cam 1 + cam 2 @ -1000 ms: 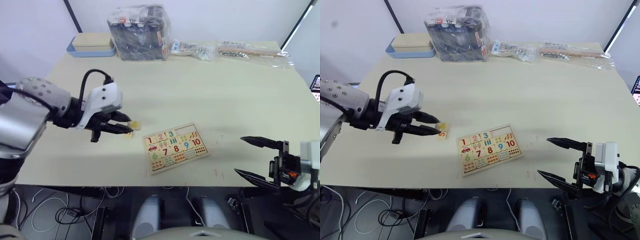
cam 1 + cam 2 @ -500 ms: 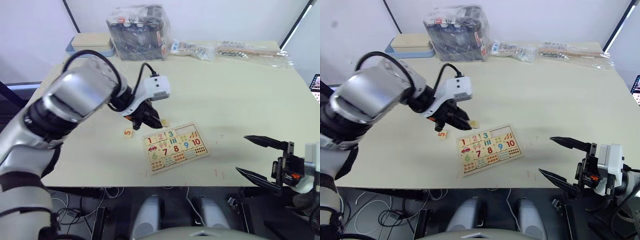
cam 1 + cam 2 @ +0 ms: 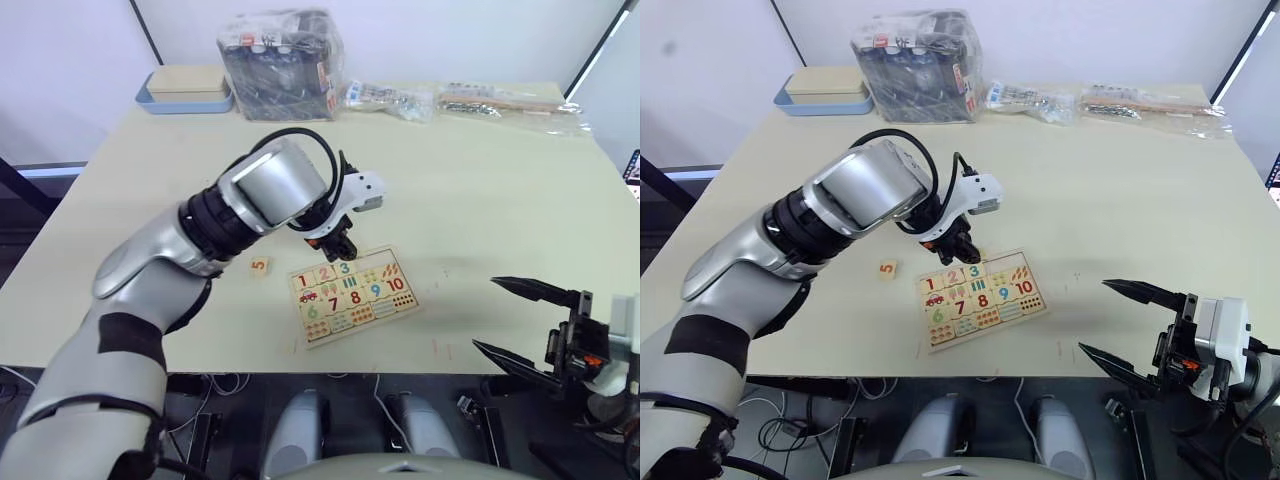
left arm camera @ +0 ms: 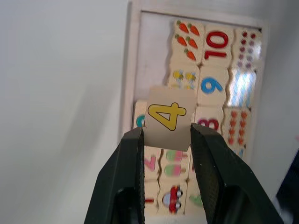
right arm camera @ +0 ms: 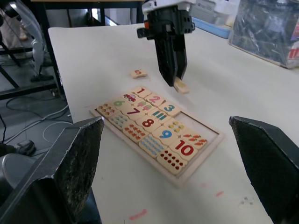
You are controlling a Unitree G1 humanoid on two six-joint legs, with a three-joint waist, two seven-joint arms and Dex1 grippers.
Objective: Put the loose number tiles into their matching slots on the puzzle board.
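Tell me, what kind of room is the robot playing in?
Probably a lab or workroom: a plain table against a bare wall, cables on the floor beneath it, bagged parts at the back, and a number puzzle board set out for practice.

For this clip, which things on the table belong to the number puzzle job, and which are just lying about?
Job:
- flat light-wood puzzle board
- small square wooden tile with yellow 4, held by the left gripper
- loose wooden tile with orange 5
- two open top-row slots

Lying about:
- blue-edged tray
- clear plastic-wrapped dark package
- clear bags of small parts
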